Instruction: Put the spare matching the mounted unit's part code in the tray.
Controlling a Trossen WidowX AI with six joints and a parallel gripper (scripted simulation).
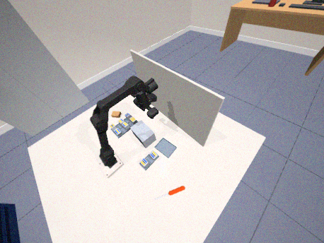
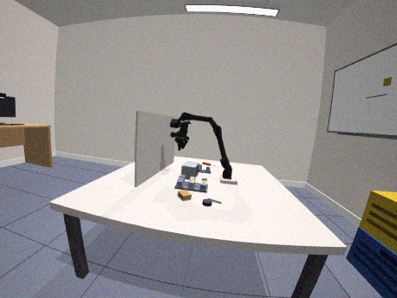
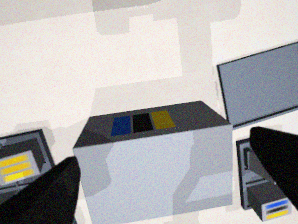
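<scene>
The mounted unit, a grey box (image 1: 143,132) (image 2: 189,169) (image 3: 155,175), stands on the table. In the wrist view its back face shows blue, black and yellow stripes, left to right. My gripper (image 1: 153,112) (image 2: 181,147) (image 3: 166,149) is open and empty, high above the table on the panel side of the box. The flat blue-grey tray (image 1: 165,147) (image 3: 260,85) holds nothing. A small rack beside it holds two spares; one spare (image 3: 275,206) has blue, dark and yellow stripes. A larger rack holds several spares; one (image 3: 19,167) shows three yellow stripes. The other labels are too small to read.
An upright grey panel (image 1: 180,99) (image 2: 149,152) stands close beside the gripper. An orange-brown block (image 1: 116,114) (image 2: 184,195) and a black round object with a handle (image 2: 207,202) lie beyond the larger rack. An orange-handled screwdriver (image 1: 177,191) (image 2: 206,164) lies past the small rack.
</scene>
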